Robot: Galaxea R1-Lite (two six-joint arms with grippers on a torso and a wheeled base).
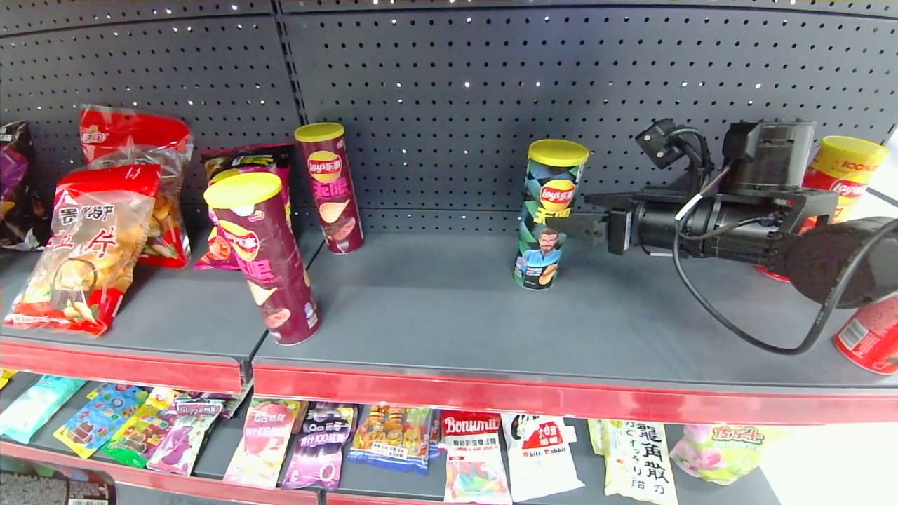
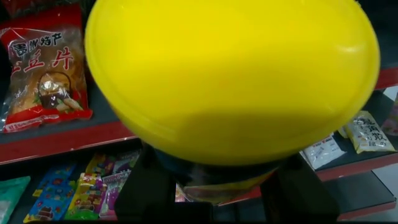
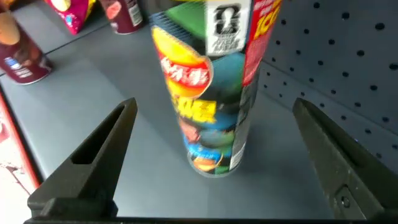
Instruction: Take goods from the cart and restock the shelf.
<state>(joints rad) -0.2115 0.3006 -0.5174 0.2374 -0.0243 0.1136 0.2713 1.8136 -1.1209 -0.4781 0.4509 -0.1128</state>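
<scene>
The held can's (image 2: pixel 230 74) yellow lid blocks most of the left wrist view. It hides the fingertips of the left gripper (image 2: pixel 217 186), whose dark fingers sit tight on either side of the can's body just under the lid, gripping it. In the right wrist view the blue can (image 3: pixel 214 93) is cut off at the top. One red can (image 1: pixel 845 168) is partly hidden behind the right arm, and another (image 1: pixel 870 337) is cut by the right edge. The blue can (image 1: pixel 551 210) stands upright mid-shelf, toward the far side but apart from the pegboard (image 1: pixel 456 105). The right gripper (image 1: pixel 579 216) reaches in from the right with its fingers spread wide, one on each side of the can, with clear gaps between. The shelf (image 1: pixel 435 315) has open room between the blue can and the two maroon cans to the left, and also from the blue can forward to the red edge strip (image 1: pixel 561 396). The near maroon can (image 1: pixel 263 259) stands close to that edge. The far maroon can (image 1: pixel 330 186) is upright by the pegboard. Snack bags (image 1: pixel 91 252) crowd the left end. Every can is lidded, so the contents cannot be seen. The lower shelf (image 1: pixel 224 435) holds a row of flat packets (image 1: pixel 470 456).
</scene>
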